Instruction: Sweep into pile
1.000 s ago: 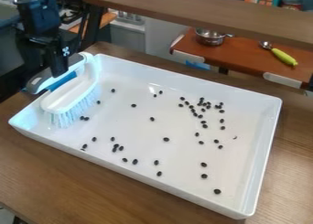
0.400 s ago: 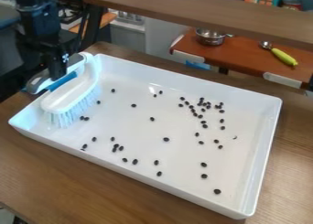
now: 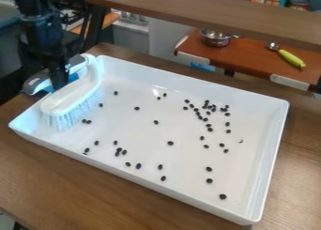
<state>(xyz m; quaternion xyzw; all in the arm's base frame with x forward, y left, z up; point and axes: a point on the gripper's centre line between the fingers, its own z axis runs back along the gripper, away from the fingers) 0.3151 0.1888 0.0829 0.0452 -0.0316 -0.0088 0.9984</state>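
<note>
My black gripper [image 3: 59,81] hangs at the upper left, at the handle of a white and blue brush [image 3: 72,96]. I cannot tell from this angle whether it grips the handle. The brush stands at the left end of a white rectangular tray [image 3: 160,180], its pale bristles pointing down and its grey-tipped handle by the tray's left rim. Small dark beans [image 3: 171,143] lie scattered over the tray floor. They sit closest together toward the back right, around a cluster [image 3: 207,105], with a few by the front left [image 3: 118,152].
A brown wooden table [image 3: 75,191] carries the tray. Above the tray's far side runs a wooden shelf [image 3: 207,11]. Behind stands a red-brown board [image 3: 251,60] with a metal pot [image 3: 216,38] and a yellow-green-handled scoop [image 3: 291,58].
The gripper has come down a little onto the brush handle, and the brush has shifted very slightly. The beans lie where they were.
</note>
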